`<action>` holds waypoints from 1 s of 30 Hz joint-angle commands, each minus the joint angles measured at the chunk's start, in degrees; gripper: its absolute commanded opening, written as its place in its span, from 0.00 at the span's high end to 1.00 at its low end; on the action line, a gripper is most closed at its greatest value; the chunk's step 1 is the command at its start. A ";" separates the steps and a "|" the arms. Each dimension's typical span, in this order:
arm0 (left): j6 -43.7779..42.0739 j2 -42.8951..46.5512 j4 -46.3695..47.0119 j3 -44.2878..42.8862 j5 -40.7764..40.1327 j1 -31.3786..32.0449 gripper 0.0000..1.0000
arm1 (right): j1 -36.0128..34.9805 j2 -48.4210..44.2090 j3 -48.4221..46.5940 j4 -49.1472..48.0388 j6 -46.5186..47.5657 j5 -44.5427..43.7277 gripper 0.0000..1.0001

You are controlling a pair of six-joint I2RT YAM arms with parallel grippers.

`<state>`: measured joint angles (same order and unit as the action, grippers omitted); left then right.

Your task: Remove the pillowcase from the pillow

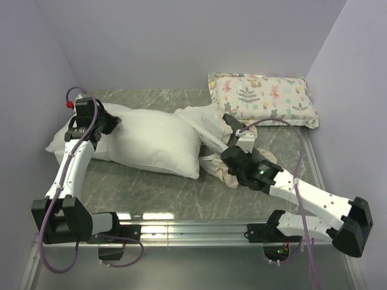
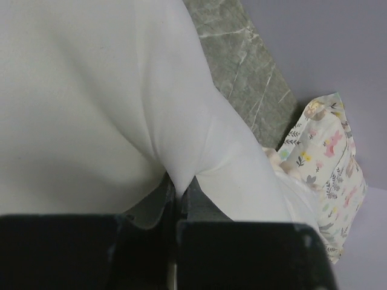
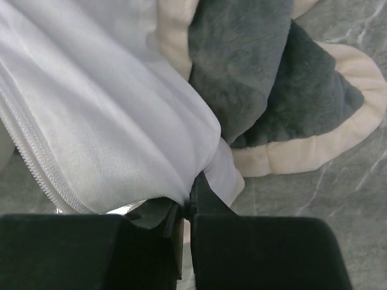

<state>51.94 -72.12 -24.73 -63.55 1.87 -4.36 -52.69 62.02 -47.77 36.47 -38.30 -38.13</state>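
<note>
The plump white pillow (image 1: 151, 142) (image 2: 91, 90) lies across the left middle of the table. My left gripper (image 1: 113, 123) (image 2: 178, 188) is shut on a pinch of its white fabric at the left end. The pillowcase (image 1: 205, 124) (image 3: 109, 121) sits crumpled against the pillow's right end, with its white inside, zip, dark grey plush (image 3: 254, 78) and cream frill (image 3: 314, 151) all showing. My right gripper (image 1: 227, 158) (image 3: 188, 196) is shut on a fold of the pillowcase's white inner fabric. Whether the pillow's right end is still inside the pillowcase is hidden.
A smaller animal-and-plant print pillow (image 1: 263, 96) (image 2: 329, 163) lies at the back right against the walls. The grey marbled table (image 1: 151, 187) (image 3: 338, 199) is enclosed by lilac walls on the left, back and right.
</note>
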 commanded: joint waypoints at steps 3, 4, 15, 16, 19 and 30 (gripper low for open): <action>-0.53 1.19 7.77 -2.99 -1.26 -1.27 1.00 | 8.38 -8.48 -2.85 -1.40 7.45 3.68 1.00; -0.53 1.28 7.77 -2.81 -0.99 -1.35 0.99 | 10.65 -8.93 -3.99 -0.44 8.06 3.68 1.00; -0.18 4.00 8.03 -1.14 0.85 -1.27 0.99 | 27.28 -9.11 -22.18 1.06 15.19 10.52 1.00; -0.26 4.09 8.03 -1.05 0.86 -1.26 1.00 | 28.33 -8.76 -23.50 1.41 15.54 11.23 1.00; -0.35 4.53 7.86 -0.79 1.21 -1.27 1.00 | 31.41 -7.97 -27.90 1.85 15.80 12.99 1.00; 0.35 5.67 10.05 3.61 4.46 -0.74 1.00 | 40.12 -5.15 -38.01 3.61 15.98 18.35 1.00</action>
<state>51.68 -69.58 -23.38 -59.27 5.39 -4.84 -13.72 56.64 -82.24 41.87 -22.83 -21.41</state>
